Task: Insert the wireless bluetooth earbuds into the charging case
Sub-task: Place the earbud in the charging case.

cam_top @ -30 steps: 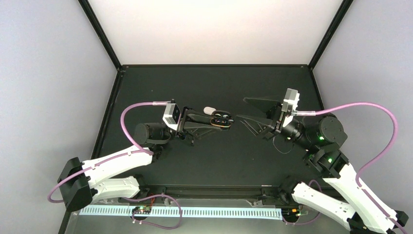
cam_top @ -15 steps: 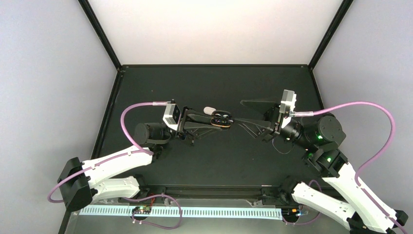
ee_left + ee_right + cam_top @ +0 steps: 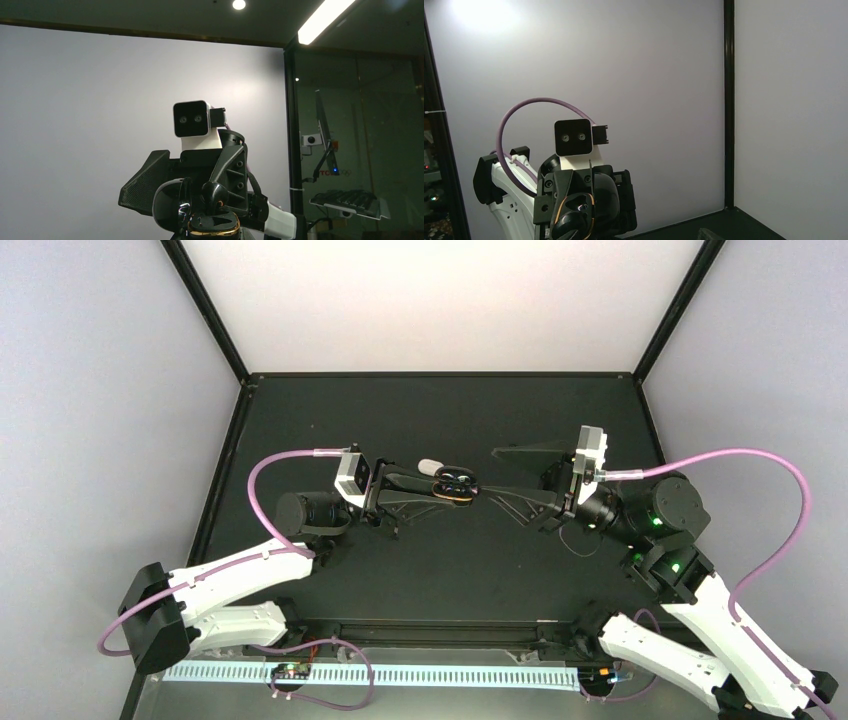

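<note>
The charging case (image 3: 456, 483) looks glossy black with a gold rim. It is open, with its lid up, and my left gripper (image 3: 452, 486) is shut on it above the table. In the left wrist view the case (image 3: 214, 231) sits at the bottom edge, and a dark glossy earbud (image 3: 215, 192) stands in its opening. It shows also in the right wrist view (image 3: 574, 207). My right gripper (image 3: 490, 471) is wide open facing the case, its lower finger tip at the case's right end. No white earbuds are clear.
A small white oval piece (image 3: 431, 466) lies on the black table (image 3: 430, 570) just behind the case; I cannot tell what it is. Black frame posts and pale walls enclose the table.
My right gripper has moved left toward the case, and its lower finger tip now reaches the case's edge. The left gripper and the case have stayed put.
</note>
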Robot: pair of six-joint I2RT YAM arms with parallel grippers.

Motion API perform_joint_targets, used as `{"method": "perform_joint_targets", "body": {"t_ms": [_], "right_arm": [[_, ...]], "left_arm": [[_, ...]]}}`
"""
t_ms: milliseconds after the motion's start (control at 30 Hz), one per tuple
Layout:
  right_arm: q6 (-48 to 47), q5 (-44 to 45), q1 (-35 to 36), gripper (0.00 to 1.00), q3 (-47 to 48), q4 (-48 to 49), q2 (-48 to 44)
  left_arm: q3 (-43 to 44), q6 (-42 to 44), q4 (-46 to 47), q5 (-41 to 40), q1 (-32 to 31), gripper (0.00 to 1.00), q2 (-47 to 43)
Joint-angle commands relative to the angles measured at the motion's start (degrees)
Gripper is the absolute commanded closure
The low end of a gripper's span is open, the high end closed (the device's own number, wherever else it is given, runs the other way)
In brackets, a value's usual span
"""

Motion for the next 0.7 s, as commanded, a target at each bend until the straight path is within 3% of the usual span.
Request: {"method": "perform_joint_targets", "body": {"t_ms": [0, 667], "right_arm": [[0.9, -1.3, 0.1, 0.39, 1.5, 0.2, 0.1], [2.4, -4.2, 0.1, 0.39, 1.9, 2.2, 1.6]], "left_arm": [[0.0, 1.0, 0.8, -0.3, -0.3, 0.99, -0.4], [0.1, 0.6, 1.2, 0.2, -0.3, 0.98, 0.7]]}}
